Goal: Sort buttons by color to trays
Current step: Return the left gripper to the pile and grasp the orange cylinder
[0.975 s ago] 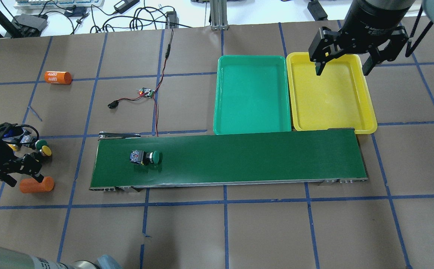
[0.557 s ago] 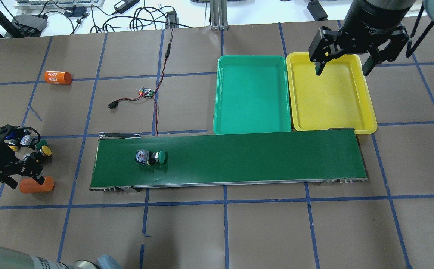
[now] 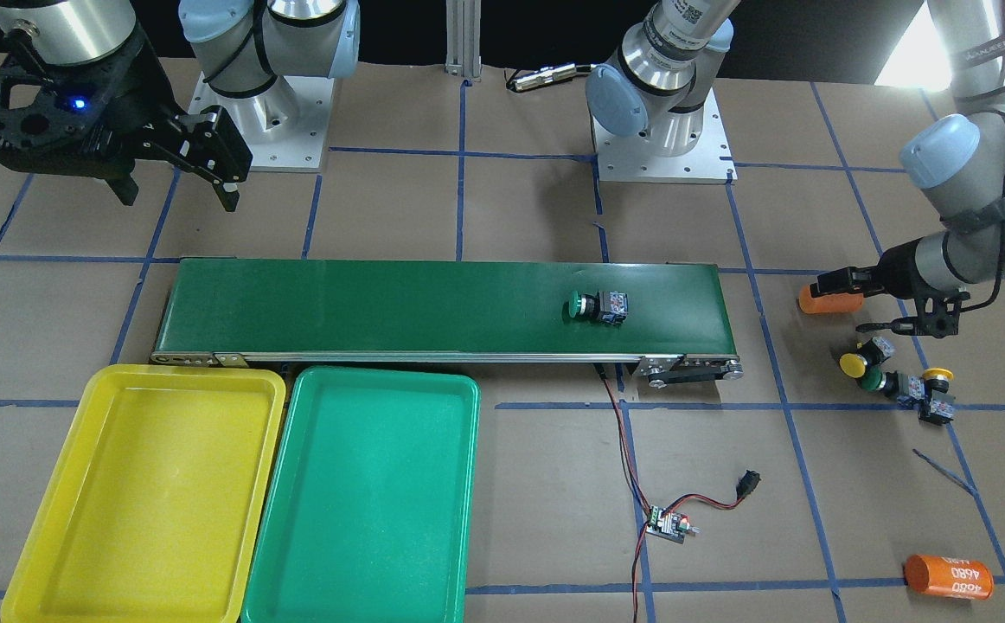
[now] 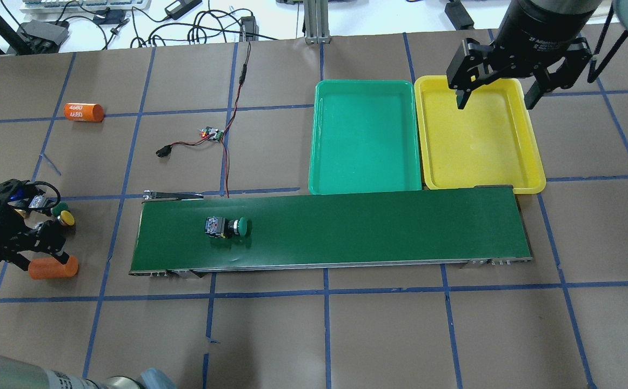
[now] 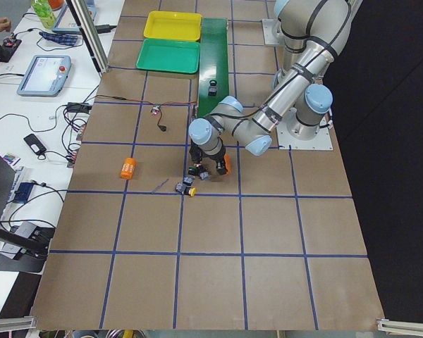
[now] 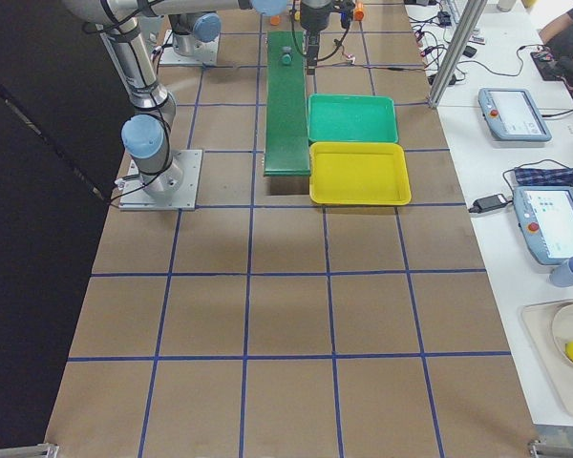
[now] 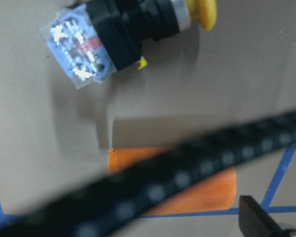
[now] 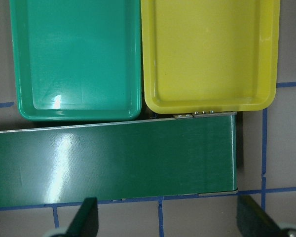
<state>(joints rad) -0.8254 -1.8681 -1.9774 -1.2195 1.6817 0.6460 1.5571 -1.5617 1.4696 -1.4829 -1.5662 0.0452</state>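
Lower left, left gripper (image 4: 42, 263): fingers spread, nothing pinched, low over an orange cylinder (image 4: 71, 268); probably set to fetch the next button.
Left edge, loose buttons (image 3: 873, 381): three together, two yellow caps, one green; glossy round caps, dark blocky bodies.
Mid-frame, conveyor belt (image 4: 373, 227): smooth, dark green.
Belt's left part, green button (image 4: 227, 227): on its side, cap toward the trays.
Upper middle, green tray (image 4: 365, 140) and yellow tray (image 4: 476, 151): shallow glossy plastic, rounded corners, set right against the belt's far edge for short drops; no button inside yet.
Top right, right gripper (image 4: 495, 102): fingers wide apart, holding nothing, over the yellow tray's far end, probably awaiting a pick.
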